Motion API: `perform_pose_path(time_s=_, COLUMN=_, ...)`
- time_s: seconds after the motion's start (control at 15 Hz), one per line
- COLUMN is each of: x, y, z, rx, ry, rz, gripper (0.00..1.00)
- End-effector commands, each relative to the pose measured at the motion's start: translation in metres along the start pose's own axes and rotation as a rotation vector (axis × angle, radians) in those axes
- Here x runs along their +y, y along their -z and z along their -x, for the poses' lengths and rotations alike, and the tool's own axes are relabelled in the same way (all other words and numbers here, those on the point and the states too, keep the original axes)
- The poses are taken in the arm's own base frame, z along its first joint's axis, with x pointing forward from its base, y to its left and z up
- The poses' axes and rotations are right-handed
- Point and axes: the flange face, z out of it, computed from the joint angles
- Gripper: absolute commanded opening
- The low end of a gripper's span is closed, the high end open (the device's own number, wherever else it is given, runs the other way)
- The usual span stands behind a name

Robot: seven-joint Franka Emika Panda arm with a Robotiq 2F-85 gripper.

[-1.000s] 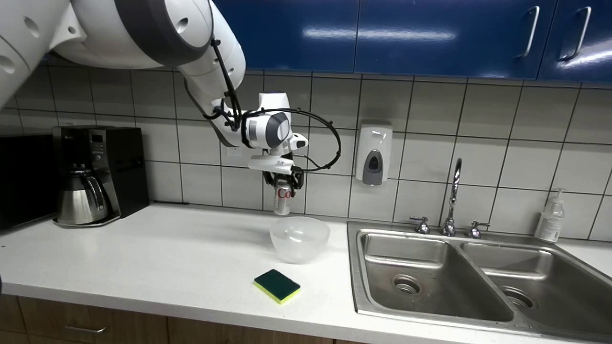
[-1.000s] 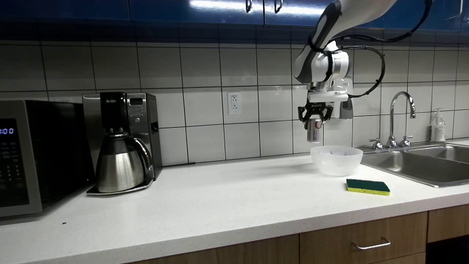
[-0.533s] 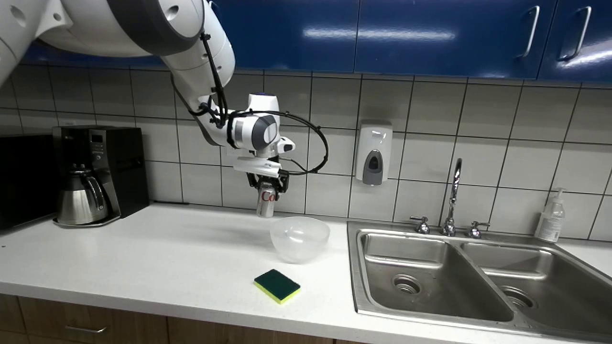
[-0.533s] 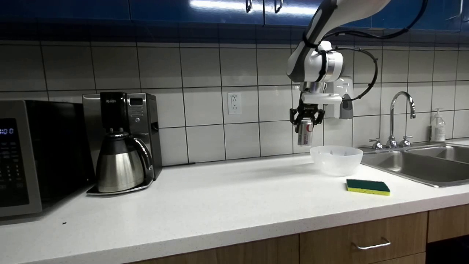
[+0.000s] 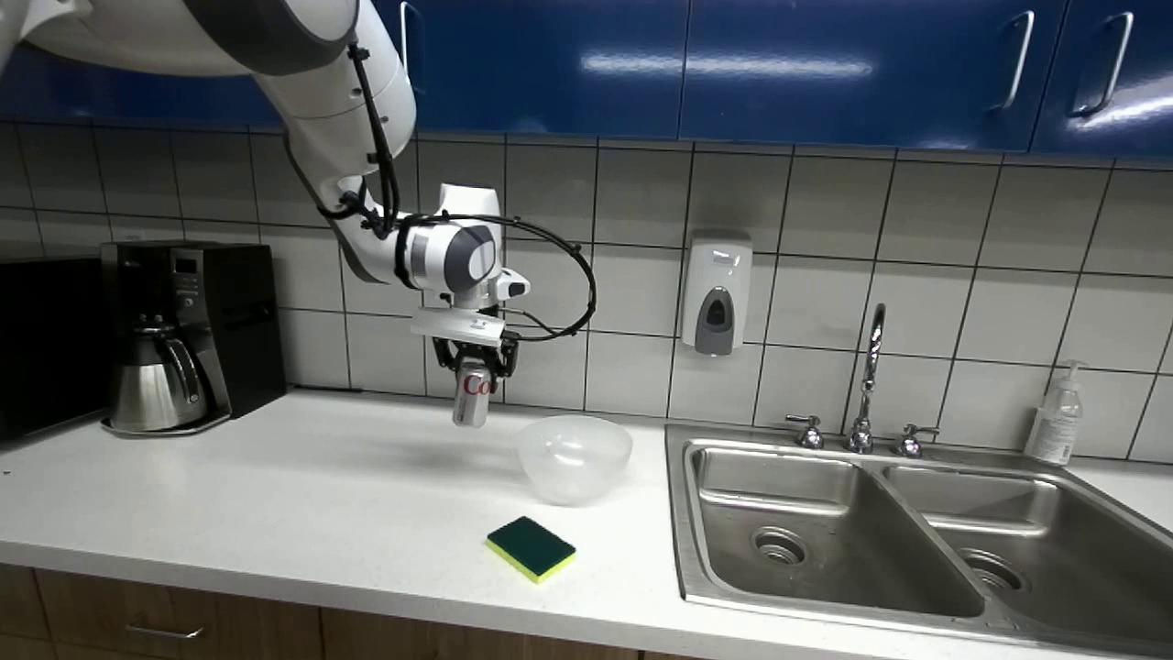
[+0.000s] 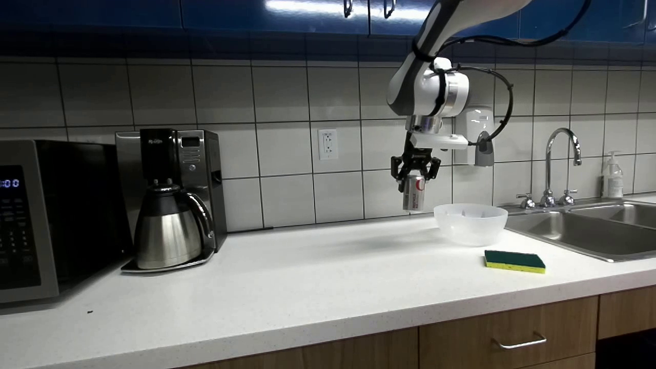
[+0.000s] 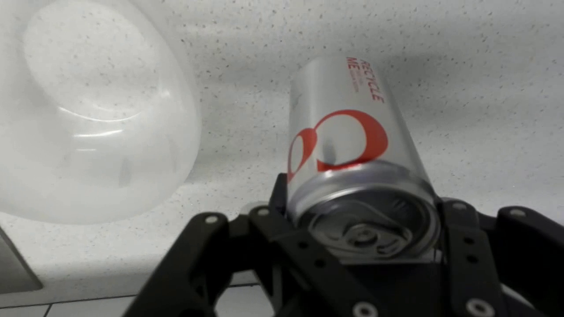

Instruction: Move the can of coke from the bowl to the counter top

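Roughly over halfway, my read: can out of the bowl, not yet on the counter.
Gripper is clamped on the can, which hangs slightly tilted in the air over the counter; bowl sits at 4 o'clock from the can in both exterior views. Remaining: lower, set down, let go.

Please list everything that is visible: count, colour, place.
counter: 1, white, along wall
can: 1, silver-red, above counter
bowl: 1, whitish, on counter
sponge: 1, green-yellow, near bowl
sink: 1, silver, in counter
faucet: 1, silver, on sink
bottle: 1, whitish, by sink
dispenser: 1, white-grey, wall
outlet: 1, white, wall
coffeemaker: 1, black-silver, counter
pot: 1, silver-black, in coffeemaker
microwave: 1, dark, counter
cabinets: several, blue, overhead
drawers: several, brown, below counter
arm: 1, white, above counter
end effector: 1, black, holding can
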Motion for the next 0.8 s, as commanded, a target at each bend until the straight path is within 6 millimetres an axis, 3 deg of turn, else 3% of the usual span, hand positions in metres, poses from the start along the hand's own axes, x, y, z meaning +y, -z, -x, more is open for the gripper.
perform_pose_path(time_s=0.0, x=-0.023, y=0.013, z=0.019, rx=0.013, ry=0.066, rz=-0.004, gripper=0.37)
perform_pose_path(time_s=0.4, x=-0.053, y=0.0, z=0.051, rx=0.013, ry=0.143, rz=0.015, gripper=0.37)
perform_pose_path(time_s=0.73, x=-0.065, y=-0.014, z=0.081, rx=0.018, ry=0.207, rz=0.042, gripper=0.37)
